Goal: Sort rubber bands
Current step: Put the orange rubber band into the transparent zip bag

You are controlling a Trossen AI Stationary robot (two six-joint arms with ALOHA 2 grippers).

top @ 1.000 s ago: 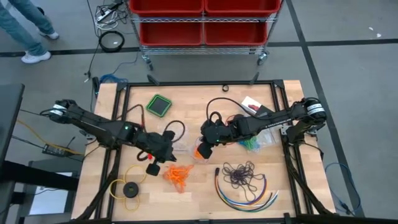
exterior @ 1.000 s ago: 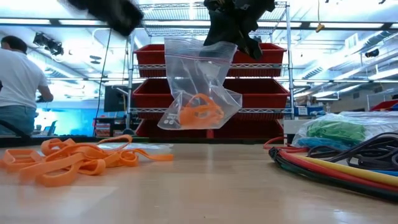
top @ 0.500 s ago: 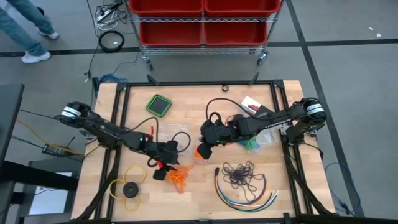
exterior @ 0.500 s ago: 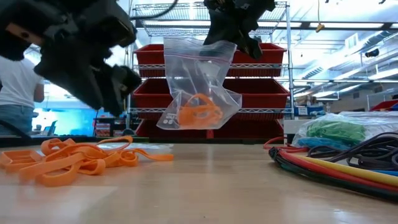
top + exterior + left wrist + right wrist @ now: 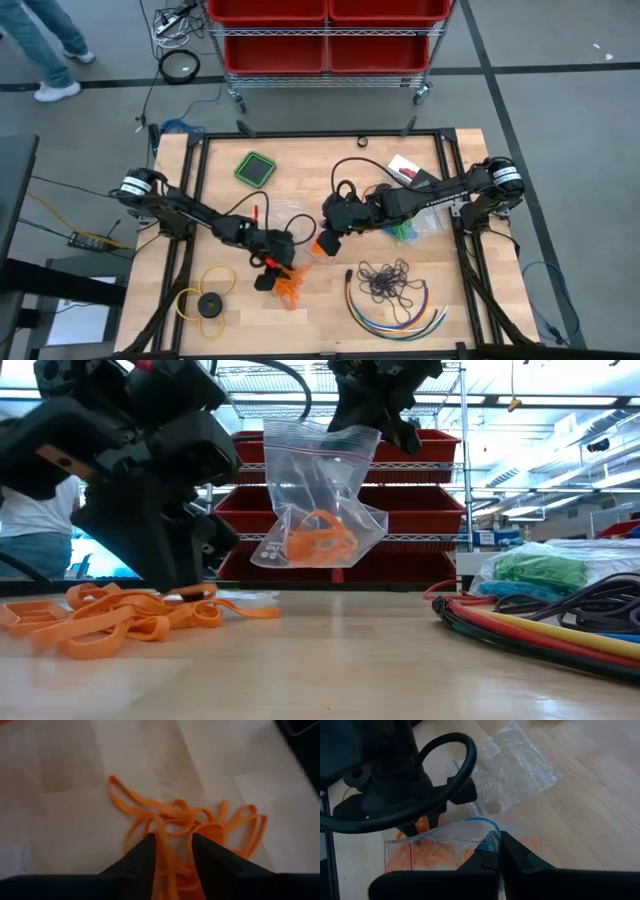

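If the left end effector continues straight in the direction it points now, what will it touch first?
Most likely the loose orange rubber bands on the table. The left end effector is open and points down at the pile, its fingers straddling some strands. How much gap remains is unclear.

yellow ring with black disc (image 5: 208, 304), green square lid (image 5: 256, 169), red bins (image 5: 327, 35).

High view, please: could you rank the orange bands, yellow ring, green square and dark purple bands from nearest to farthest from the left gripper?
From the left gripper:
1. Orange bands, directly beneath it.
2. Yellow ring, towards the left front corner.
3. Green square, at the back, and dark purple bands, to the right: too close to call.
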